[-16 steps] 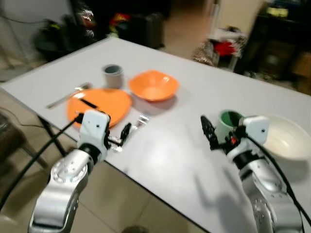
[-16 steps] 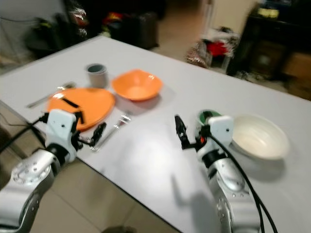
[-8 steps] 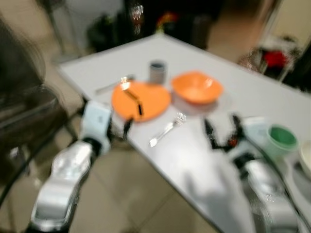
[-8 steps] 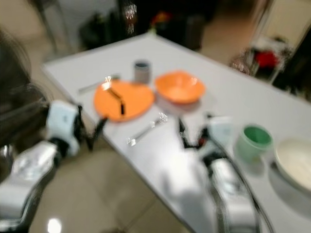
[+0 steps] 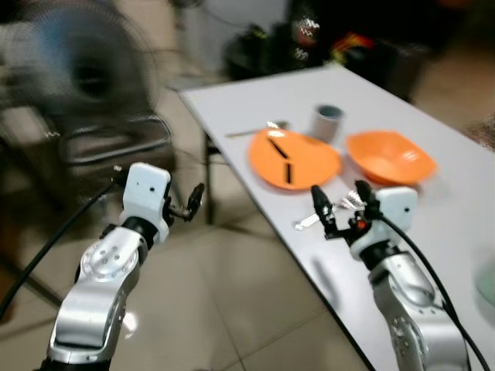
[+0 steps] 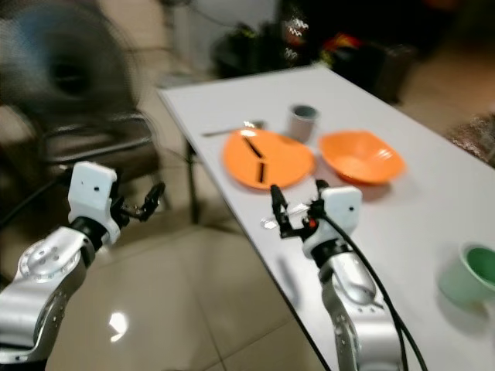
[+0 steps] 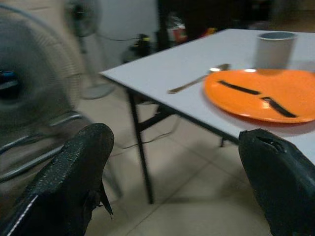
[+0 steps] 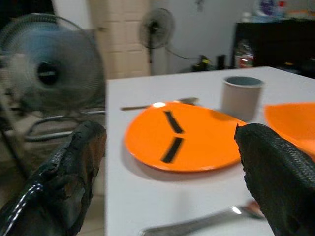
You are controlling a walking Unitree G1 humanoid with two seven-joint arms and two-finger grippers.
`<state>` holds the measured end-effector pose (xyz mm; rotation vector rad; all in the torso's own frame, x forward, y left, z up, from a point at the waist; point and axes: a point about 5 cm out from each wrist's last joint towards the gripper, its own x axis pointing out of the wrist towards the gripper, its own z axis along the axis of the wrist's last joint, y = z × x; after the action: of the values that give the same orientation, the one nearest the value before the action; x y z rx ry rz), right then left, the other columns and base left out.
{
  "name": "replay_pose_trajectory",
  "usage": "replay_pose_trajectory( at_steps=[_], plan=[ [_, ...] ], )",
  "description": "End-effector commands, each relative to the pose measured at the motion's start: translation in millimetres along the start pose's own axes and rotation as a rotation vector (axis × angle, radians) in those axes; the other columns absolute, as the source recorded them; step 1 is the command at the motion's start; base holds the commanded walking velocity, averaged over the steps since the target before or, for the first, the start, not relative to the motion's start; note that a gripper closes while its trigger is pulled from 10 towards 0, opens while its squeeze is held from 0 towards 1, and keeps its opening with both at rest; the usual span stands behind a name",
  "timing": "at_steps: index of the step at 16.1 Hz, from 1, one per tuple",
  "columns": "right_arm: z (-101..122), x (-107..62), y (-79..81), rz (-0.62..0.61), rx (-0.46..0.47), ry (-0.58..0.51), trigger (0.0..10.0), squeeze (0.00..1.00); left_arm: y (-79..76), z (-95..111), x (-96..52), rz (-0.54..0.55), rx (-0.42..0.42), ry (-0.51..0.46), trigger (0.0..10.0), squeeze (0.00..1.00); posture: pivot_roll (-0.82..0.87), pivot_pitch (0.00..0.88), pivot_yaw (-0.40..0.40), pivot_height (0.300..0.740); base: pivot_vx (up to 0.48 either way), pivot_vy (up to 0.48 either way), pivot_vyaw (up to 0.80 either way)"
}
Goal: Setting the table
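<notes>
Head cam, L eye: white table point(image 5: 433, 100) runs from 12 o'clock down to 4 o'clock, its near edge cutting diagonally across; bare tiled floor point(image 5: 232, 309) from centre to 7 o'clock gives open room. Blurred fan point(image 5: 85, 69) and a chair point(image 5: 116, 139) stand at 10 o'clock, off the table corner. Orange plate point(image 5: 294, 158) with two black strips sits just inside the table edge, at 1 o'clock; grey cup point(image 5: 327, 122) just behind it, orange bowl point(image 5: 389, 156) beside it at 2 o'clock, spoon point(image 5: 255, 130) at the plate's far rim. Fork point(image 5: 313, 219) lies near the edge, under the right gripper point(image 5: 340, 209), fingers apart, empty, over the table edge. Left gripper point(image 5: 193, 202) hangs over open floor at 9 o'clock, well apart from the table.

R eye: same scene, plus a green cup point(image 6: 472, 274) at 4 o'clock, well apart from the orange set.

L wrist cam: left fingers point(image 7: 78, 172) spread wide, nothing between. Table corner and a dark leg point(image 7: 140, 147) w/ floor open below; plate near the edge, spoon touching or just at its rim, grey cup behind.

R wrist cam: right fingers point(image 8: 69, 172) wide apart, empty, plate between them ahead. The two black strips read clearly on the glossy orange surface. Fork handle in the foreground, bowl's rim at the side, a second standing fan point(image 8: 157, 29) by the far wall.
</notes>
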<state>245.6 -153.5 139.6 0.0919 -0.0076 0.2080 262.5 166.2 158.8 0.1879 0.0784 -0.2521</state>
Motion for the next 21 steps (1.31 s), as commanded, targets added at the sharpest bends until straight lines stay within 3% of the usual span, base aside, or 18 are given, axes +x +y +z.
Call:
replay_pose_trajectory(
  at_steps=[1,3,21],
  plan=[
    [-1.9,-0.1,-3.2,-0.026,0.011,0.014,10.0,1.0,-2.0,2.2,0.2,-0.009,-0.003,-0.009,10.0,0.0,0.03,0.0,-0.02,0.74,0.0,0.0,0.8],
    [-2.3,0.2,-2.8,-0.031,0.014,0.014,10.0,1.0,-3.4,2.1,0.1,-0.019,-0.004,-0.009,10.0,0.0,0.03,0.0,-0.02,0.74,0.0,0.165,0.8],
    [-5.7,1.7,1.1,-0.031,0.055,0.036,10.0,1.0,0.7,2.1,0.2,-0.018,0.01,-0.004,10.0,0.0,0.04,0.0,-0.028,0.74,0.0,0.4,0.0]
  ],
)
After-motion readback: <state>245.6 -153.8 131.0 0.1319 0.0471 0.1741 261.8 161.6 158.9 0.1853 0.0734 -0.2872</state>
